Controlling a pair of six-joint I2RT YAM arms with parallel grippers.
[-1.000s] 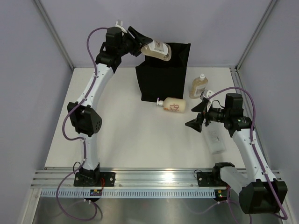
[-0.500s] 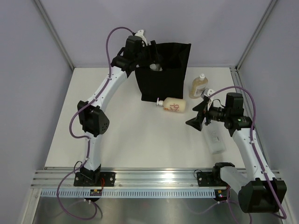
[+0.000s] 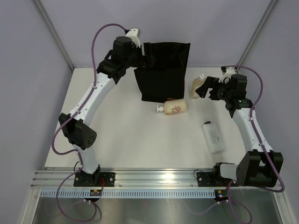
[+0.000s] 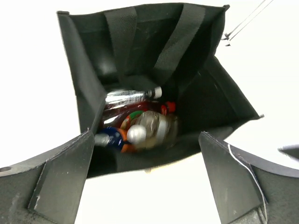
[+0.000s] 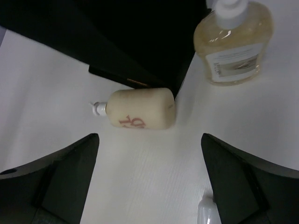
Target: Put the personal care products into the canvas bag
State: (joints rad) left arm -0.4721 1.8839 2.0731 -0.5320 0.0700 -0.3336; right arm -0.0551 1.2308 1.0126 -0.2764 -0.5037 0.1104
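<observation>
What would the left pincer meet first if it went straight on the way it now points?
Likely the far inner wall of the canvas bag: the open left pincer points more across than down into the bag's mouth. Depth is unclear.

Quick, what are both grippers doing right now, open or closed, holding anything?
Left gripper: open, holding nothing, above the canvas bag.
Right gripper: open, holding nothing.

Left claw (image 4: 147,136) and right claw (image 5: 150,137) both gape wide.
</observation>
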